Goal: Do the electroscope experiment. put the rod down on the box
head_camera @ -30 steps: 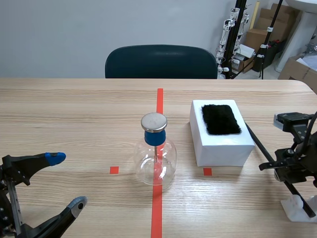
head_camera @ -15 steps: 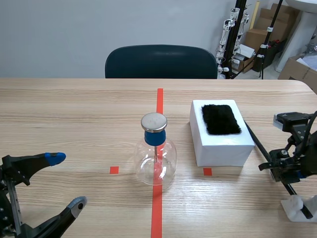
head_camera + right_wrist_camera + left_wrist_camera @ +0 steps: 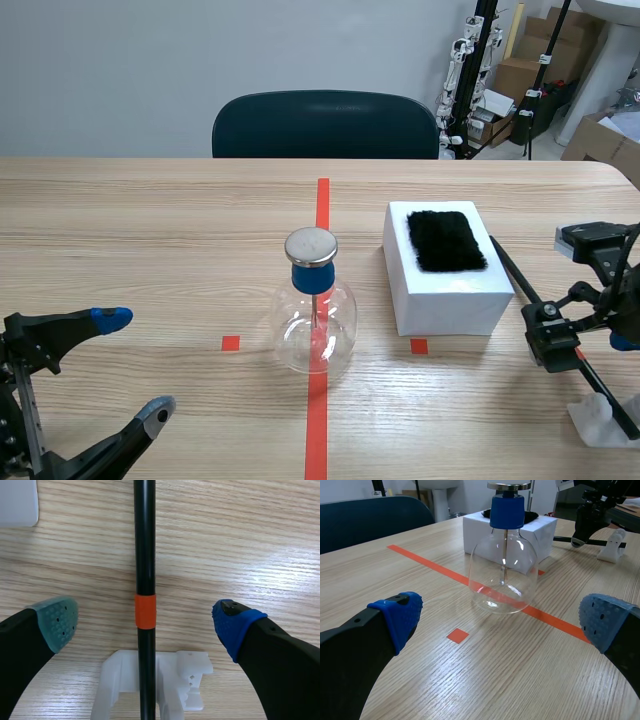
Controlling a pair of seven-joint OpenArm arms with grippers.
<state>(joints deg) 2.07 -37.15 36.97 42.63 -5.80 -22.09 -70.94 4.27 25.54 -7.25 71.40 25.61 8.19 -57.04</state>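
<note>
Right wrist view: right gripper wide open, gripping nothing, black rod resting in the white stand between its fingers, and the left gripper open too.

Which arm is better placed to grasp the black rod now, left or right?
Right. The right gripper hangs open directly over the rod, one finger on each side. The left gripper sits across the flask from it.

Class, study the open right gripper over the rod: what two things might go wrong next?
The right gripper stands open wide around the thin rod; an off-centre close may roll it off the white stand. Swinging the long rod to the box might knock the glass flask nearby.
</note>
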